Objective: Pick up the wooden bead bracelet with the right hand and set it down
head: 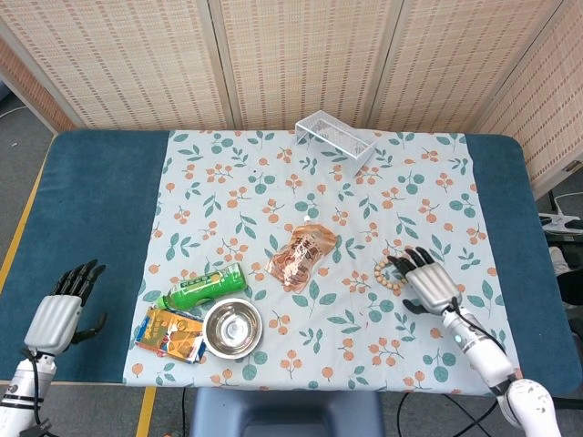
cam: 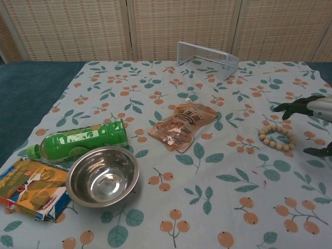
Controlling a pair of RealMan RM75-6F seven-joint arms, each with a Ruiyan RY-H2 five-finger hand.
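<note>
The wooden bead bracelet (head: 386, 270) (cam: 277, 138) lies flat on the floral tablecloth, a ring of pale beads at the right side. My right hand (head: 430, 281) (cam: 314, 110) hovers just to the right of it with fingers spread, holding nothing and not touching the beads. My left hand (head: 62, 308) rests over the blue table at the far left, fingers loosely apart and empty; the chest view does not show it.
A snack pouch (head: 301, 255) lies mid-cloth. Left of it are a green bottle (head: 202, 288), a steel bowl (head: 231, 327) and a yellow packet (head: 170, 334). A clear plastic rack (head: 335, 137) stands at the back. The blue table (head: 100, 196) borders the cloth.
</note>
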